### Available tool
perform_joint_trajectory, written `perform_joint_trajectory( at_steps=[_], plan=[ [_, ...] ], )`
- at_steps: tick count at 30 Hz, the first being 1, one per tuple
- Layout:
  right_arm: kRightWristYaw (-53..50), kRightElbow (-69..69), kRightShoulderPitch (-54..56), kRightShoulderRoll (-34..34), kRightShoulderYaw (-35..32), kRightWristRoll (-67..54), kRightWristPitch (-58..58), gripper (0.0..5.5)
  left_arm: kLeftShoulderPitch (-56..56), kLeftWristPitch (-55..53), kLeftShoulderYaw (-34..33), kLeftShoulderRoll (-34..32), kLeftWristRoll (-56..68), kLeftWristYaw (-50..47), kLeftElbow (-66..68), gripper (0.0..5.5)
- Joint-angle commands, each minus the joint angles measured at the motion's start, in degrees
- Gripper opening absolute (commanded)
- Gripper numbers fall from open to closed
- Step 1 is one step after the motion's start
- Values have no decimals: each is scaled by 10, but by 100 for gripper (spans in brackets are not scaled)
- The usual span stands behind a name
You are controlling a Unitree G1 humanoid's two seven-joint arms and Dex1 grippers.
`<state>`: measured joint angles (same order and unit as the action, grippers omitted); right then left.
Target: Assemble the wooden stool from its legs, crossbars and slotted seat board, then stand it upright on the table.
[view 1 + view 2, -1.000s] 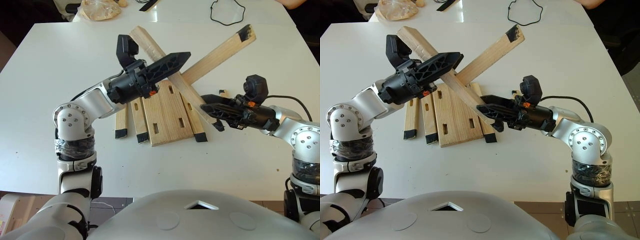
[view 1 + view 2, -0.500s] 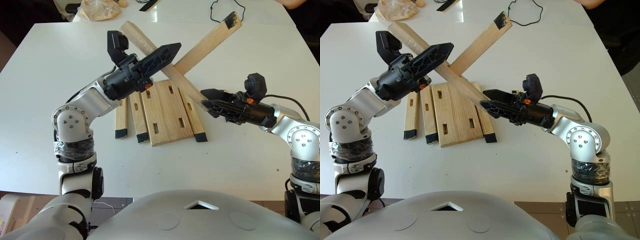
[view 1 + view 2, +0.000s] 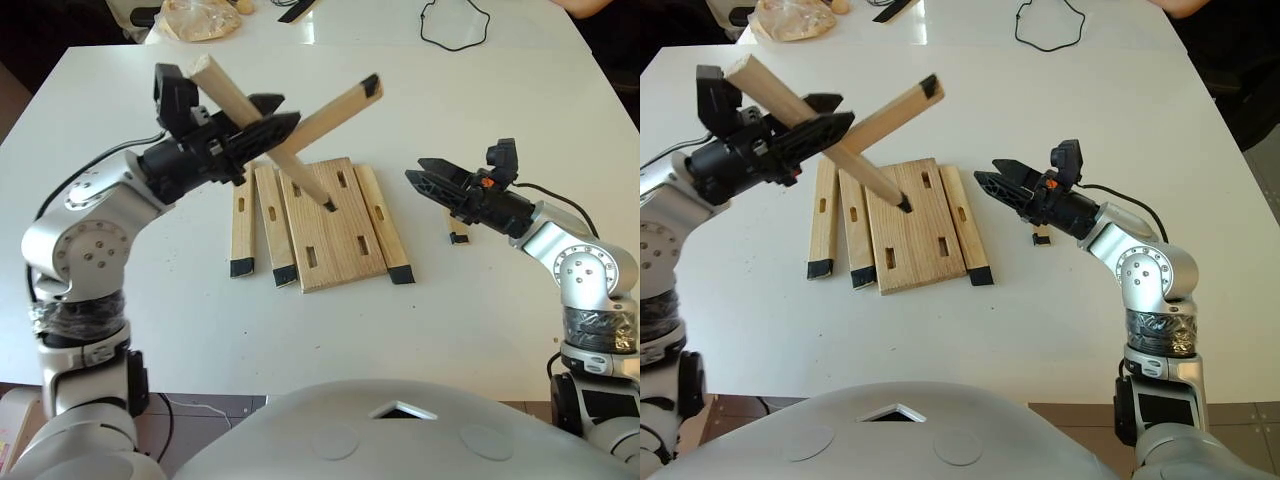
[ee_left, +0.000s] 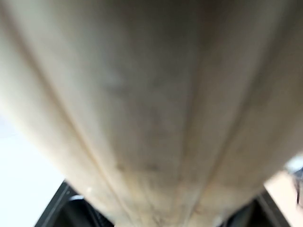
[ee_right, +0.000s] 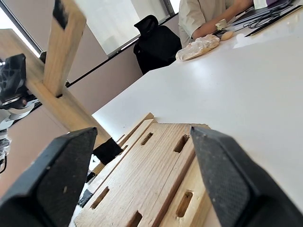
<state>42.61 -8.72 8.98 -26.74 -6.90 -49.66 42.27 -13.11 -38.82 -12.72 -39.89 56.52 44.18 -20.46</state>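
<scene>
Okay, crossed legs (image 3: pixel 303 178) are up in the air, pinched in the left gripper (image 3: pixel 280 115), whose fingers are pressed onto the wood near where the two pieces cross. The joint itself shows just beyond those fingers. The longer leg's axis runs from a high far-left end down toward near-right, and its dark tip hangs over the seat board (image 3: pixel 335 235); cannot tell if it touches. The second leg (image 3: pixel 335 107) crosses it and points up and far-right, black cap at the top. In the left wrist view the wood (image 4: pixel 151 94) sits right against the lens, blurred, with no detail to read. The seat board lies flat on the table (image 3: pixel 200 320), slots up, long axis near-to-far and leaning slightly left at the far end. Two loose bars (image 3: pixel 242 225) lie just beside its left edge and one bar (image 3: pixel 385 230) lies along its right edge, all roughly parallel to it. The right gripper (image 3: pixel 422 175) is off to the right of the board, apart from it, fingers spread wide with nothing between them, pointing toward the board. A small wood piece (image 3: pixel 458 238) beneath it is half hidden. A black cable (image 3: pixel 455 25) and a bag (image 3: pixel 200 18) lie at the far edge.
</scene>
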Motion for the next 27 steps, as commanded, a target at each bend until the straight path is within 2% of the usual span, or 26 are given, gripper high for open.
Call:
perform_joint_trajectory(
  at_steps=[1,11,18,27],
  plan=[
    [-8,4,4,9,-4,16,-13,362,27,-12,-22,-32,9,44,-25,209],
    [13,15,-3,-1,-10,38,-26,362,79,-27,7,-38,-18,78,-41,209],
    [26,23,7,-8,-6,45,-25,362,82,-1,40,-21,-63,85,-24,209],
    [30,13,-6,-7,-4,52,-23,362,85,78,78,-55,-169,122,-4,208]
  ],
)
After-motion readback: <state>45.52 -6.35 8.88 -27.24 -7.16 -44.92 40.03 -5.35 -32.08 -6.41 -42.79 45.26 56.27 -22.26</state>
